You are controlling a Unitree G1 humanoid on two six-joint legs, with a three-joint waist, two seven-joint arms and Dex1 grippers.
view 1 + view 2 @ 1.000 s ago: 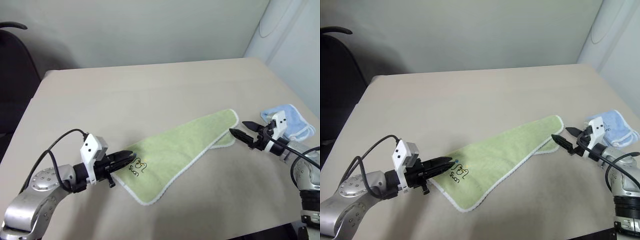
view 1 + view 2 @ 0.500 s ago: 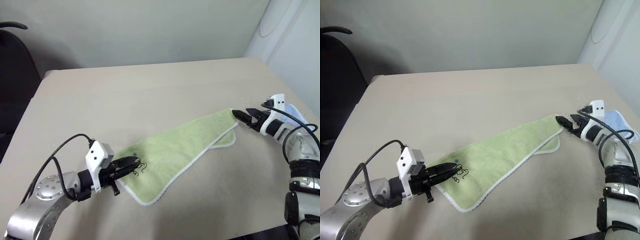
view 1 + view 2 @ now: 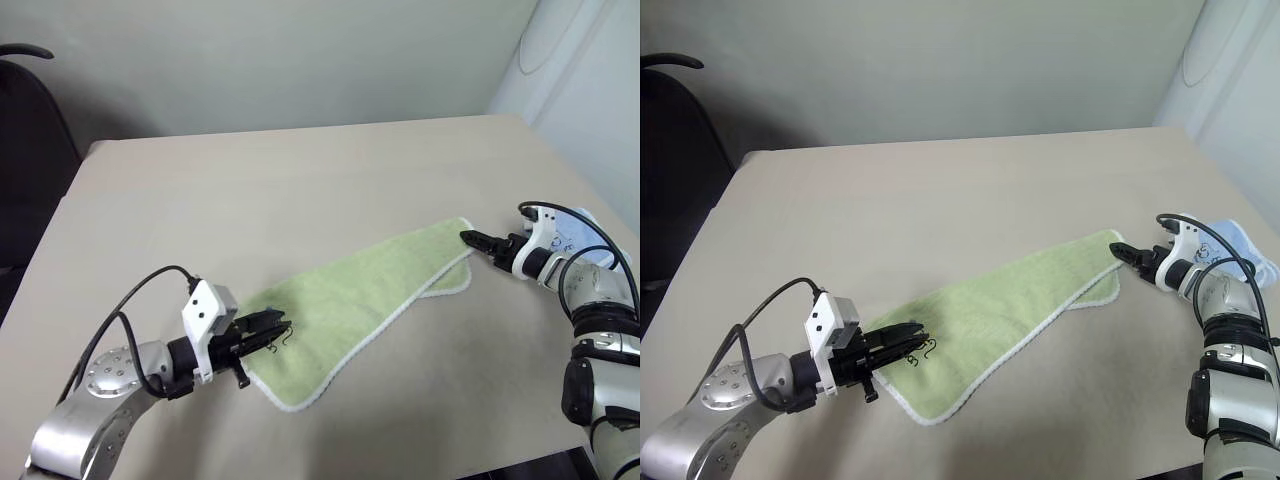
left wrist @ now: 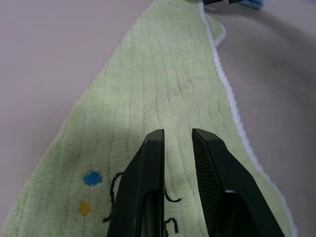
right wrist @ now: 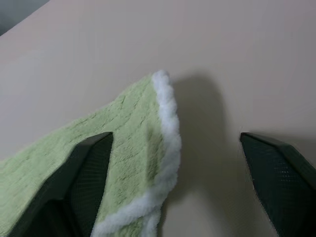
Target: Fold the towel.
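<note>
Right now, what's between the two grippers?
In the left eye view, only the towel spans the stretch from left gripper to right gripper, lying on the table. Nothing else lies there.

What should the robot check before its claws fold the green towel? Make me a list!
1. Right claw open around the towel corner: ok. One finger lies over the cloth, the other stands on the far side of the white edging.
2. Right claw already pinching that corner: not ok, the fingers stand wide apart.
3. Left claw at the embroidered end: ok, its tips sit over the dark motif.
4. Left claw gripping cloth: not ok. The fingers are nearly together, but no pinched cloth shows between them.
5. Towel lying flat on the table: ok, though it is already doubled over.
6. Pale blue cloth away from the towel: ok, it lies behind the right arm.
</note>
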